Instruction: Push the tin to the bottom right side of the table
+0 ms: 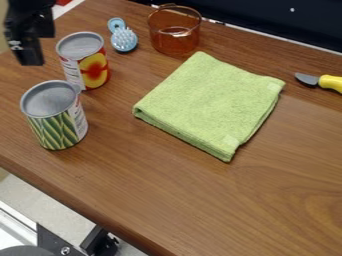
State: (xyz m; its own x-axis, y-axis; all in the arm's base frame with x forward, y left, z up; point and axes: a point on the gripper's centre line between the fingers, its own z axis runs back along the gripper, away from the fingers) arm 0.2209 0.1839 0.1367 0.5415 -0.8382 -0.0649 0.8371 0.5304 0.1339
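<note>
Push status: not done — green tin (57,131) and red tin (94,67) stand on the left of the worktop (194,200); travel to bottom right remains. Tool (30,59): upper left — spread or closed, cannot tell.

The arm (30,4) was black, as was the blocky, square-edged gripper (31,57), which bore small pale marks (too small to read) on one side.

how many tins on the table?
2. The green-labelled tin stands toward the view's left edge; the red-and-yellow-labelled tin is just behind it, near the blue brush. Parts of the table lie outside the view, so more can't be ruled out.
</note>
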